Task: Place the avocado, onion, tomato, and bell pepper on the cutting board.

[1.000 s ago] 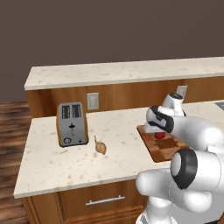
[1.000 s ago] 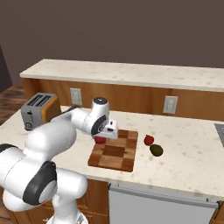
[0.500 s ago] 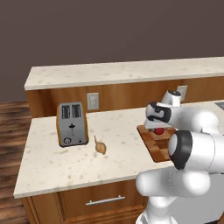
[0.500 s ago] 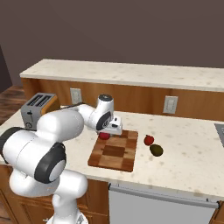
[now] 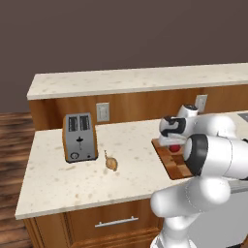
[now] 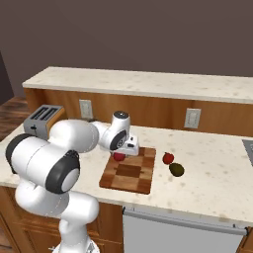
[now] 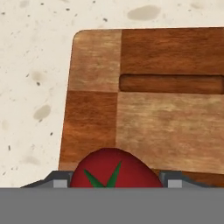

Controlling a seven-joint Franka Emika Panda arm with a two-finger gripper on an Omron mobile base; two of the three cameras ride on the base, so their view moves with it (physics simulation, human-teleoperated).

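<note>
Tomato [image 7: 113, 169] apparently gripped over cutting board [image 7: 170, 122].

A dark grey-brown wall [image 5: 121, 34] stands far behind a raised speckled cream stone ledge [image 5: 135, 77] with a wood-panelled front carrying white wall outlets [image 5: 102, 112]. Nearer lies a speckled cream countertop [image 5: 68, 179] over wooden cabinets with a metal-handled drawer [image 5: 115, 222]. Dark wood plank floor [image 5: 12, 140] shows at left.

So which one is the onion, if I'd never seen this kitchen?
Find the toaster at the left of the counter. Just to its right, alone on the bare stone, lies the onion, well apart from the cutting board. It is a small tan bulb with a thin dry stalk, unlike the red and dark green produce.
</note>
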